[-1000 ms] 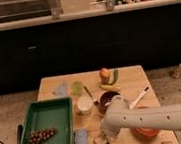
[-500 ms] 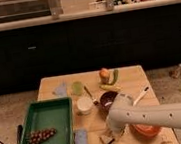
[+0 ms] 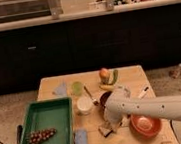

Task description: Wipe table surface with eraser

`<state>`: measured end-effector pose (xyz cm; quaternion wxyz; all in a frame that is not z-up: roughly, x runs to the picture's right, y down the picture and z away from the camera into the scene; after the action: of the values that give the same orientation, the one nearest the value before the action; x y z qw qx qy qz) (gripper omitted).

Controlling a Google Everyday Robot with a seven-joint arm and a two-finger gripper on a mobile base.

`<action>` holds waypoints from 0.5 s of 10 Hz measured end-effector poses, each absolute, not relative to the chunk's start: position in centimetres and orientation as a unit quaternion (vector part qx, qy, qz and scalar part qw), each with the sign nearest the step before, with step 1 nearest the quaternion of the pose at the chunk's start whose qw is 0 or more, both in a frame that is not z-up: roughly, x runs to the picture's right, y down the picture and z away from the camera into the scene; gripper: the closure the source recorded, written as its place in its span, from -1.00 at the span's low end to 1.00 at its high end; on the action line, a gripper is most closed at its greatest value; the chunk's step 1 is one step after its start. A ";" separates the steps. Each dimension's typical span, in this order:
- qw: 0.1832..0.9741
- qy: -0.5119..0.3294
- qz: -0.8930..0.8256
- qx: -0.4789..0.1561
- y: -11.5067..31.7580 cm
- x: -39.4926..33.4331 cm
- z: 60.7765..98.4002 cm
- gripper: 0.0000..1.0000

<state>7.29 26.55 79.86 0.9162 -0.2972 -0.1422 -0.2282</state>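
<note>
The eraser (image 3: 106, 130), a small tan block with a dark underside, lies flat on the light wooden table surface (image 3: 49, 85) near its front edge, between the blue-grey pad and the orange bowl. My gripper (image 3: 110, 124) comes in from the right on a white arm, points down and is shut, pushing against the eraser on the tabletop. The wrist hides most of the fingers.
A green tray (image 3: 49, 115) holding grapes (image 3: 39, 137) fills the front left. A blue-grey pad (image 3: 81, 140) lies beside it. A white cup (image 3: 84, 105), a green cup (image 3: 77, 87), a dark bowl (image 3: 104, 98), an apple (image 3: 104, 73), a white-handled brush (image 3: 143, 93) and an orange bowl (image 3: 146, 124) surround the arm.
The gripper has slid the eraser to the right along the front of the table, away from the blue-grey pad, then slightly toward the far side.
</note>
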 end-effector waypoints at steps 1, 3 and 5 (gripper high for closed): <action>0.914 -0.151 -0.238 -0.293 26.3 6.3 79.9 1.00; 0.906 -0.172 -0.259 -0.289 26.4 4.2 79.6 1.00; 0.896 -0.191 -0.279 -0.287 27.1 2.7 78.8 1.00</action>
<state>2.71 27.11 78.76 0.8961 -0.2874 -0.1908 -0.2793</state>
